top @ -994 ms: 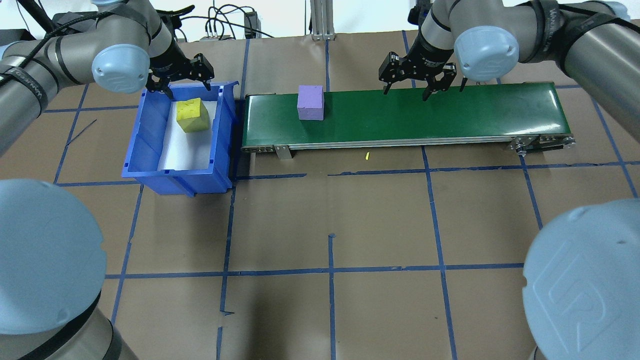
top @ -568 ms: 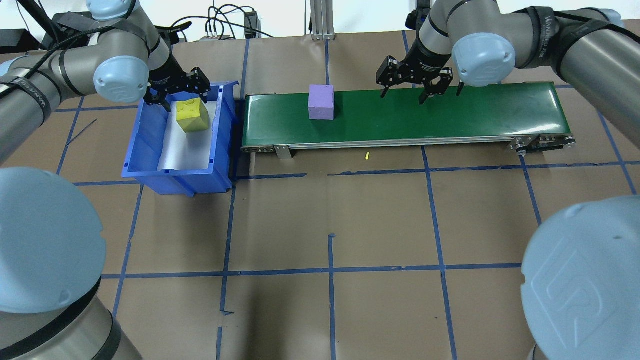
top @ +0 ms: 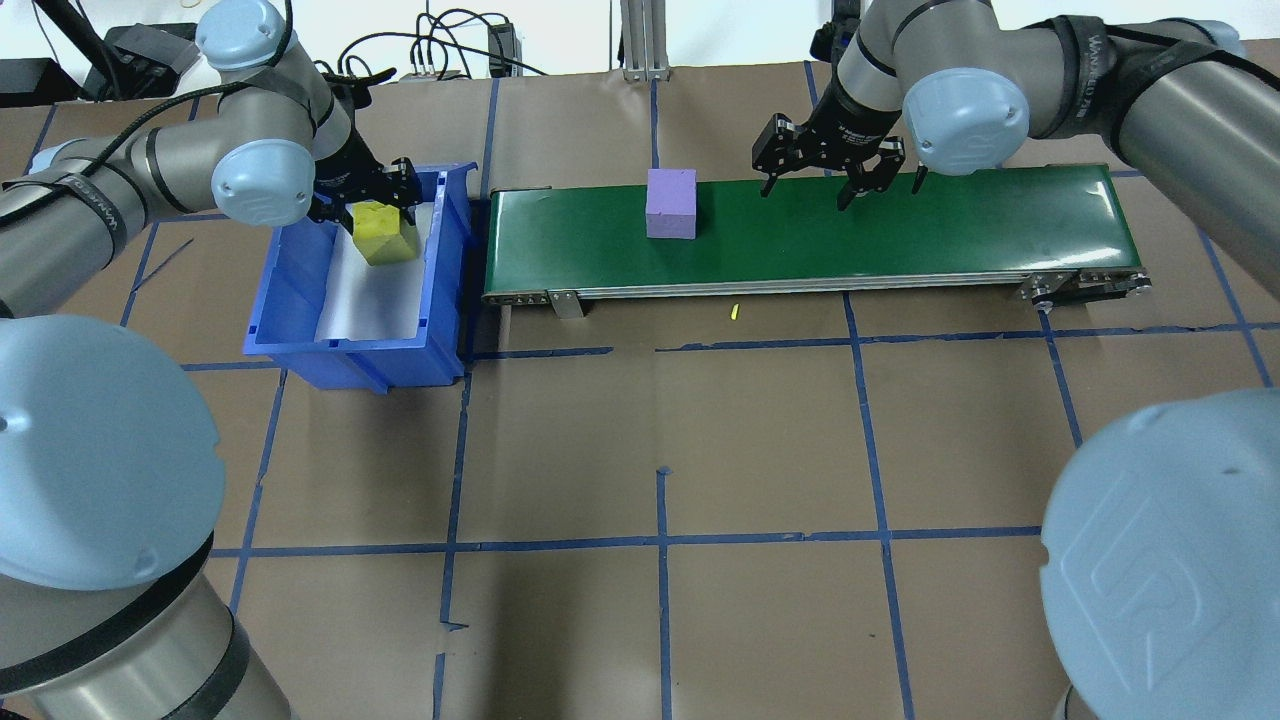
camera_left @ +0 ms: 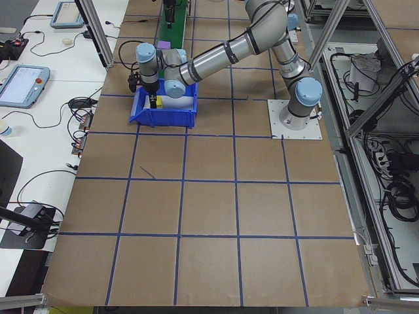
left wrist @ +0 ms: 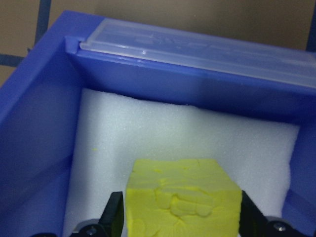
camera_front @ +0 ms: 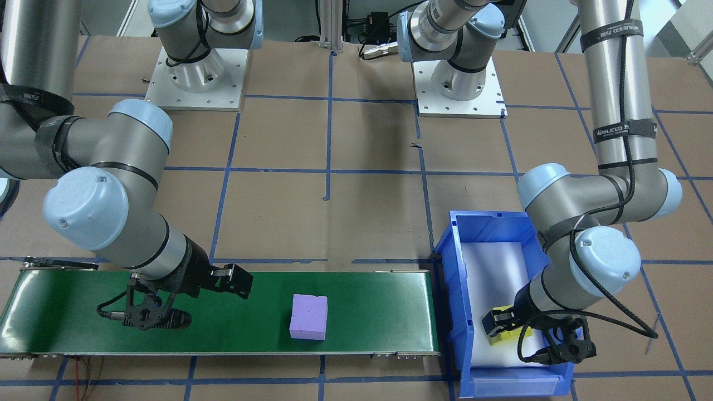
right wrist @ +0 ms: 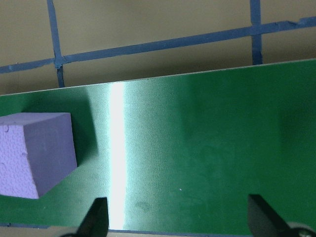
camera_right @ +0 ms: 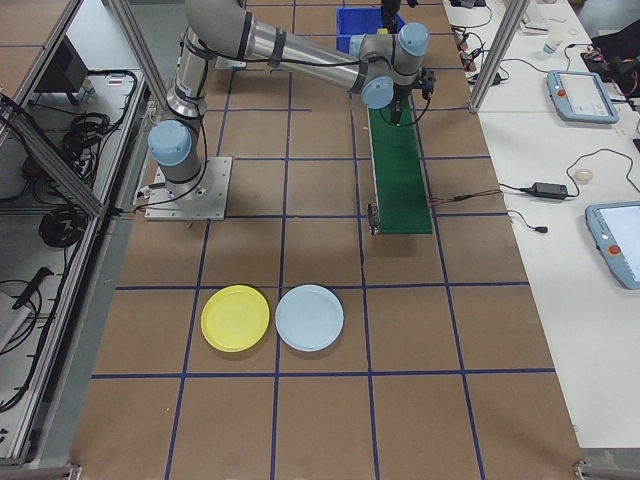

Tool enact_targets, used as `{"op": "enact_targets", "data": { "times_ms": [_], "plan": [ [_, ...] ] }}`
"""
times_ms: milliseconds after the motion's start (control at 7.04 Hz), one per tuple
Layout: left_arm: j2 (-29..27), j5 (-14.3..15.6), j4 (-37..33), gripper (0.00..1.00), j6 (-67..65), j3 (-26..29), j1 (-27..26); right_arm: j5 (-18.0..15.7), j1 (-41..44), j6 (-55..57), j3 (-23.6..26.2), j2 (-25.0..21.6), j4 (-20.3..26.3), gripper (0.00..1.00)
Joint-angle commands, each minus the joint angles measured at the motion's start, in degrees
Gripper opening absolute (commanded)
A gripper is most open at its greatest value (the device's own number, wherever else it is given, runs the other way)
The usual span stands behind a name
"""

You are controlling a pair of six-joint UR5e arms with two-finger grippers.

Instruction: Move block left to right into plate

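A yellow block (top: pixel 385 235) sits on white foam at the far end of a blue bin (top: pixel 285 300). My left gripper (top: pixel 365 205) is lowered into the bin and closing. Its fingers straddle the yellow block (left wrist: pixel 182 197), close to both sides. A purple block (top: pixel 671 203) rides on the green conveyor belt (top: pixel 950 225). My right gripper (top: pixel 805 195) hangs open over the belt, to the right of the purple block (right wrist: pixel 34 153), with nothing between its fingers. A yellow plate (camera_right: pixel 235 318) and a light-blue plate (camera_right: pixel 309 317) lie on the table beyond the belt's end.
The bin stands against the belt's left end. Blue tape lines grid the brown table. A small yellow scrap (top: pixel 734 312) lies in front of the belt. Both arm bases (camera_front: pixel 195 72) are bolted at the table's robot side.
The purple block has travelled right along the belt toward my right gripper. My left gripper has dropped into the bin around the yellow block. The right gripper has barely moved.
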Motion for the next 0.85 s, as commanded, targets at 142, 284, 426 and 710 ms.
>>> {"op": "enact_targets", "data": {
  "times_ms": [142,284,426,710],
  "plan": [
    [3.2,0.0,-3.9,0.36,3.6,1.4,-0.1,0.0,0.0,-0.1,-0.1,0.0,-0.1,1.0],
    [6.5,0.0,-6.8,0.36,3.5,1.7,-0.1,0.0,0.0,-0.1,-0.1,0.1,-0.1,1.0],
    [10.2,-0.1,-10.8,0.36,3.5,1.8,-0.3,0.3,0.0,0.0,-0.1,0.1,-0.1,1.0],
    [15.0,-0.8,-15.7,0.37,2.0,1.8,-2.2,1.8,0.0,-0.4,-0.2,0.5,-0.1,1.0]
  ]
}}
